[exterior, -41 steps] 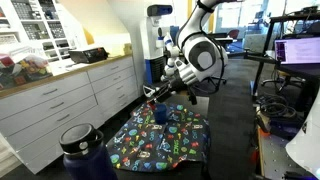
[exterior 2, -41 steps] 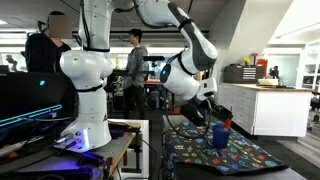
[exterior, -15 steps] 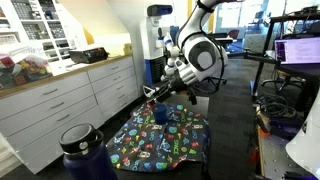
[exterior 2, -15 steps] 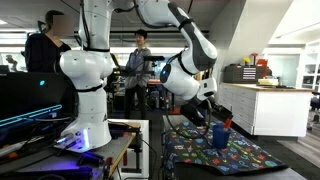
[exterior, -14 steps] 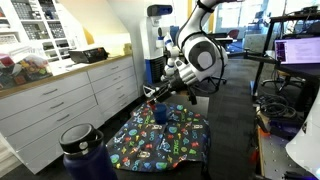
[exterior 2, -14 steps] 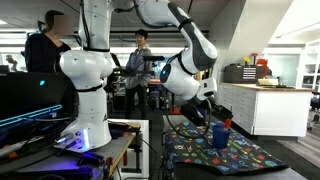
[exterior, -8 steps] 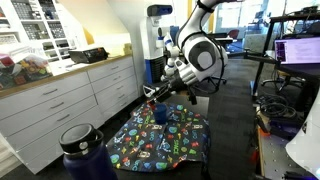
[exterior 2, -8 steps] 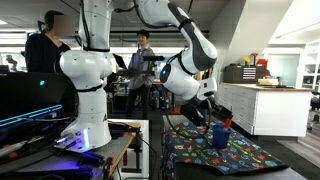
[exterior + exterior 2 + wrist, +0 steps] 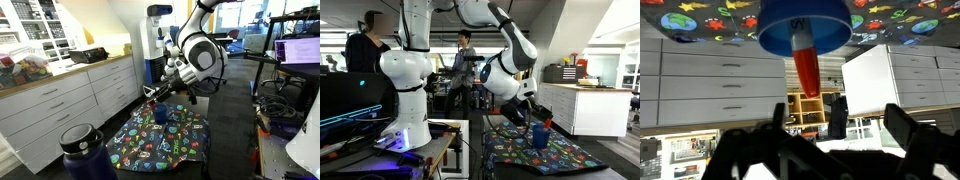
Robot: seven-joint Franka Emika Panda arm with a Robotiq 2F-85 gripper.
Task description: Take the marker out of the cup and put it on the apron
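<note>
Claw (image 9: 835,110) released, jaws spread, hovering just above the marker (image 9: 805,62) | I see the marker upright inside the cup (image 9: 805,25) | cup stands on the apron (image 9: 700,18)

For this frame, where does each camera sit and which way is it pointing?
Exterior view: raised beside white drawers, behind a dark bottle; faces the arm's gripper by the cup on the apron.
Exterior view: behind the arm's white base; faces the same arm side-on.
Wrist view: inverted, facing the cup's mouth and marker; open fingers at bottom.
Shared: cup and apron, in all three.
</note>
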